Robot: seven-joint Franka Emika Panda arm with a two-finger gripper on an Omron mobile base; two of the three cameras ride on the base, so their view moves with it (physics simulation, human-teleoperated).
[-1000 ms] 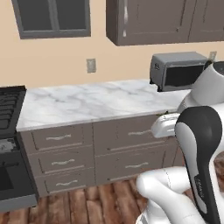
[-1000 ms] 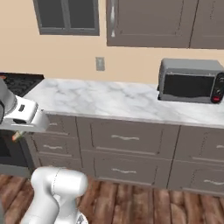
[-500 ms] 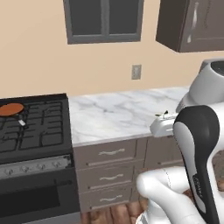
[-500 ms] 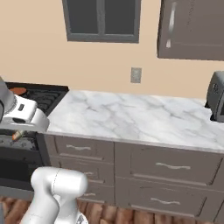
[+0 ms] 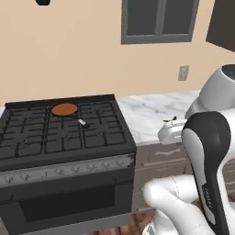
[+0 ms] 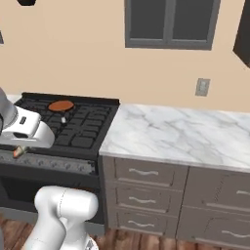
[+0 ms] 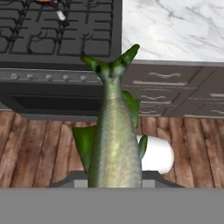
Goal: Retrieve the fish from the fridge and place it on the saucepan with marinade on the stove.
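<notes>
Holding the fish [image 7: 114,135] by its head end, with the forked tail pointing away from the hand, the gripper [image 5: 170,123] hangs in front of the cabinets, beside the stove [image 5: 64,133] and not yet over it. The saucepan [image 5: 65,109] with its marinade [image 6: 61,105] sits on a back burner, well apart from the fish. I judge the risk is the long reach: the tail may catch a grate, or the fish may land beside the small pan.

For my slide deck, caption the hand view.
Fish held in the pincer, tail toward the stove.
</notes>
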